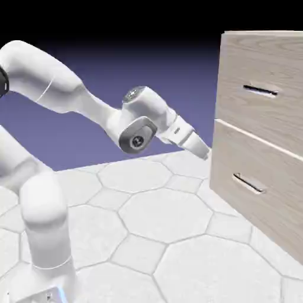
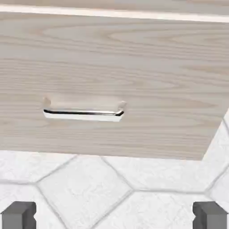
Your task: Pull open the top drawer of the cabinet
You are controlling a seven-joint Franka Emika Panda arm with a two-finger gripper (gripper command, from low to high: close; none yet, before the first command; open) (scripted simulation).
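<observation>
The pale wood-grain cabinet (image 1: 280, 145) stands at the exterior view's right. Its top drawer (image 1: 269, 62) is closed flush, with a short silver bar handle (image 1: 260, 90). My gripper (image 1: 205, 151) hangs just short of the cabinet front, well below that handle and a little under the seam between the two drawers. In the hand view my gripper (image 2: 114, 217) is open: its grey fingertips (image 2: 18, 215) stand far apart with nothing between them. That view faces the lower drawer front (image 2: 134, 67) and its handle (image 2: 83, 114). Only a thin strip of the top drawer (image 2: 112, 4) shows above the seam.
The lower drawer (image 1: 266, 195) with its own silver handle (image 1: 248, 183) is also closed. White hexagon-tiled floor (image 1: 160, 219) lies under the arm and runs up to the cabinet's foot (image 2: 112, 192).
</observation>
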